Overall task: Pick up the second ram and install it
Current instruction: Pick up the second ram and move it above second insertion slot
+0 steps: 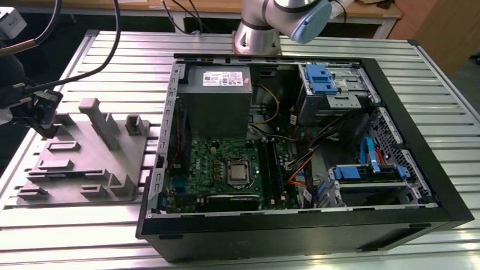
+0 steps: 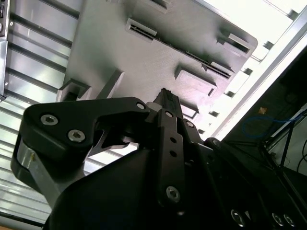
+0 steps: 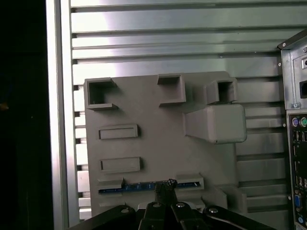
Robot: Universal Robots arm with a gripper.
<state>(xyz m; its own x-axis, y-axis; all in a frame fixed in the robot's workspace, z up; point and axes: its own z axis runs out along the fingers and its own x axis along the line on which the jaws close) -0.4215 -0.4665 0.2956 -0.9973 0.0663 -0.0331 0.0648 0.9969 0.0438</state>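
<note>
Grey holder: lying on the slatted metal surface, to the exterior view's left of the open computer case; I am seeing its slots and raised blocks in both wrist views.
Second ram: sitting on edge in one long slot of the holder, showing as a thin blue strip in the first wrist view.
Gripper: hanging over the holder, on its side away from the case in the exterior view. In the first wrist view its tip is lining up with the ram's middle; I cannot tell whether it is touching.
Fingers: pressing together at the tips, nothing showing between them.
Case: lying on its side, lid off, with the green motherboard facing up.
</note>
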